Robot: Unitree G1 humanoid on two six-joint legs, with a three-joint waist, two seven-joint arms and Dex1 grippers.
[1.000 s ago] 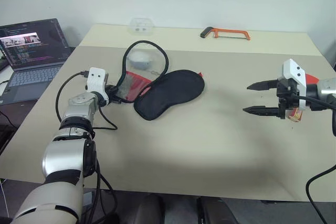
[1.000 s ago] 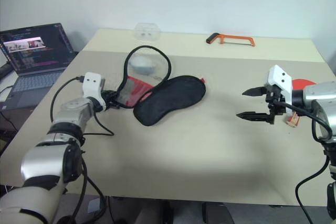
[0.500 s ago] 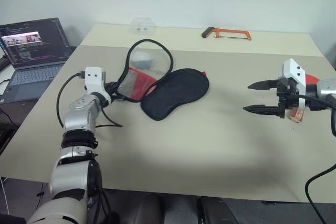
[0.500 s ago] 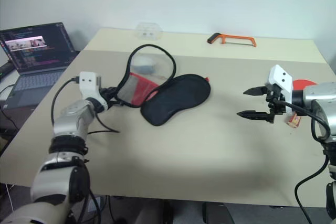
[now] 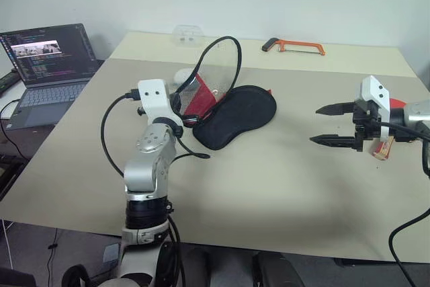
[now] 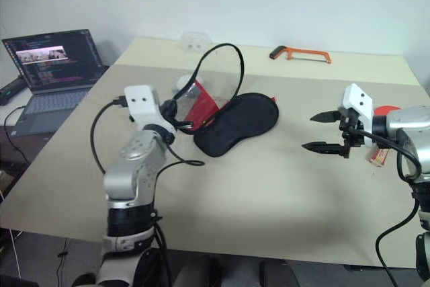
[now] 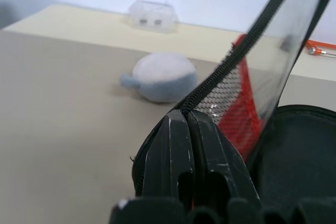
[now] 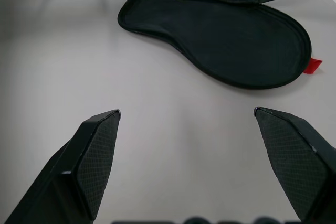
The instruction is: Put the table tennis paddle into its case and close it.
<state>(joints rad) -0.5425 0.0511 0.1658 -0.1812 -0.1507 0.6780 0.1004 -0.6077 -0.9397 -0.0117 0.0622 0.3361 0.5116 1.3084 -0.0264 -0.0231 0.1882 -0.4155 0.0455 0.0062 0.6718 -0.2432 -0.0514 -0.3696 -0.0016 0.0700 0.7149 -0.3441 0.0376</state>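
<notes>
The case (image 5: 235,115) lies opened on the tabletop (image 5: 269,179), its black-lined lower half flat and its red upper flap with the mesh pocket raised on edge. The flap is held up by the left hand (image 5: 180,107), whose fingers are pressed together on the zip edging, as the left wrist view shows; the lifted flap appears to be kept that way so that the lining is left exposed as a landing place for the paddle. The right hand (image 5: 327,124) hovers well apart from the case, above the tabletop's right side, with its fingers spread wide and nothing between them, pointed towards the open case, seemingly made ready for a pick. The table tennis paddle (image 5: 396,103) lies just behind that hand, near the tabletop's right edge, largely hidden by the wrist; only a part of its red face and the pale end of its handle can be made out. It has not yet been grasped.
</notes>
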